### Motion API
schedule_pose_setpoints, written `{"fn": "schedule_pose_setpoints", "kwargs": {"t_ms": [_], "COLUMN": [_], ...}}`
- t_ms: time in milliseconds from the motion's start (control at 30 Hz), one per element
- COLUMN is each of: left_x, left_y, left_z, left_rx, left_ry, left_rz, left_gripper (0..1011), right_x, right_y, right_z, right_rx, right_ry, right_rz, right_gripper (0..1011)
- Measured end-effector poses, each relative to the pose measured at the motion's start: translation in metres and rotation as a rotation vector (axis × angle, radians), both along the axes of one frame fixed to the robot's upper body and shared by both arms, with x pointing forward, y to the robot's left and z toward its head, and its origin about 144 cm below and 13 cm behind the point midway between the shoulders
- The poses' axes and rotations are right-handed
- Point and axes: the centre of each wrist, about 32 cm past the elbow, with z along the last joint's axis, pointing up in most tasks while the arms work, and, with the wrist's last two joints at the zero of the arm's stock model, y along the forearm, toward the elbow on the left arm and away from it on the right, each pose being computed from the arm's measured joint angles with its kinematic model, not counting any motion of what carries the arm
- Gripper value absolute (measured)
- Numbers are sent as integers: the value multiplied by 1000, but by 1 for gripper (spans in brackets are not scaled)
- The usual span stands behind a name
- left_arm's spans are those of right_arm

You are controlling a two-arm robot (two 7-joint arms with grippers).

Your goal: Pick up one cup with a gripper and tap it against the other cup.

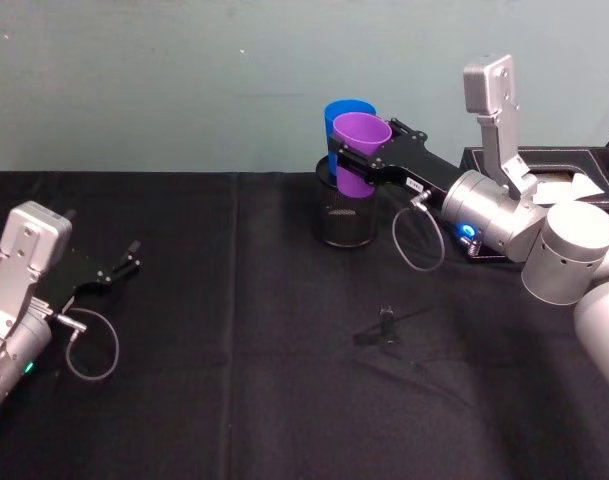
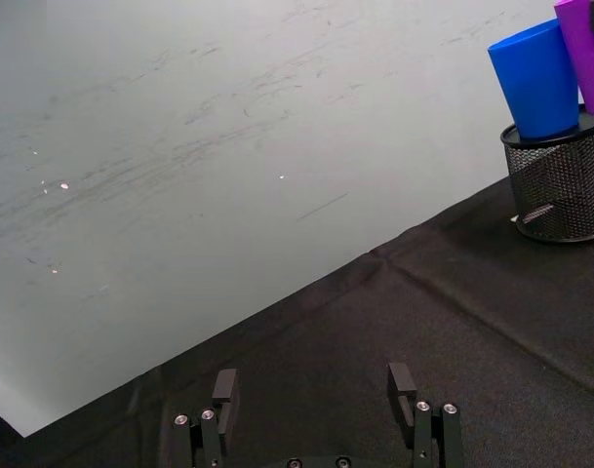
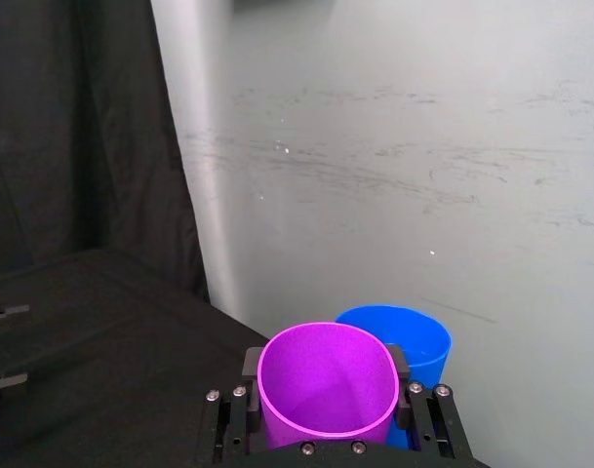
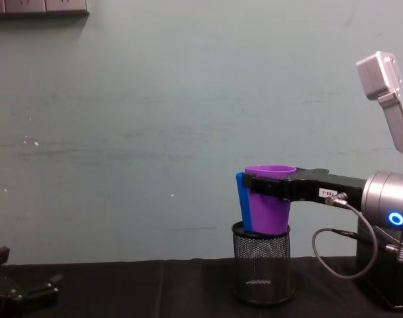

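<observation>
Purple cup (image 1: 362, 135), clamped in my right end effector (image 1: 356, 162).
Blue cup (image 1: 342, 112) at its 10 o'clock, half hidden, base on mesh holder (image 1: 346, 222); contact unclear. Left end effector (image 1: 132, 256) released, at 8 o'clock.

Even light, pale wall (image 1: 184, 80) bright, black cloth (image 1: 234, 380) dim (soft shadow beside clamp (image 1: 386, 322))

The pen holder (image 1: 345, 215) stands on the table (image 1: 234, 350) at my 1 o'clock, far back. The other cup (image 1: 340, 114) sits on top of it, upright. My right gripper (image 1: 364, 158) reaches in from 3 o'clock with the lifted cup (image 1: 359, 140) over the holder's rim, at the other cup's 4 o'clock; whether they touch I cannot tell. A small clamp (image 1: 386, 325) lies at the holder's 5 o'clock. A tray (image 1: 544, 153) sits at its 3 o'clock, behind my right arm. My left gripper (image 1: 132, 257) is at my 9 o'clock, well apart.
</observation>
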Motion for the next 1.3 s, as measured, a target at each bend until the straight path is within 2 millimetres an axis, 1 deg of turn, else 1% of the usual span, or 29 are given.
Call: {"fn": "schedule_pose_setpoints", "kwargs": {"t_ms": [733, 1300], "left_x": [0, 0], "left_y": [0, 0], "left_z": [0, 0], "left_rx": [0, 0], "left_ry": [0, 0], "left_rz": [0, 0], "left_gripper": [1000, 1000], "right_x": [6, 5], "right_y": [3, 3], "right_z": [5, 5], "right_rx": [-7, -7], "right_ry": [16, 15], "right_rz": [-16, -15], "right_gripper": [734, 734]}}
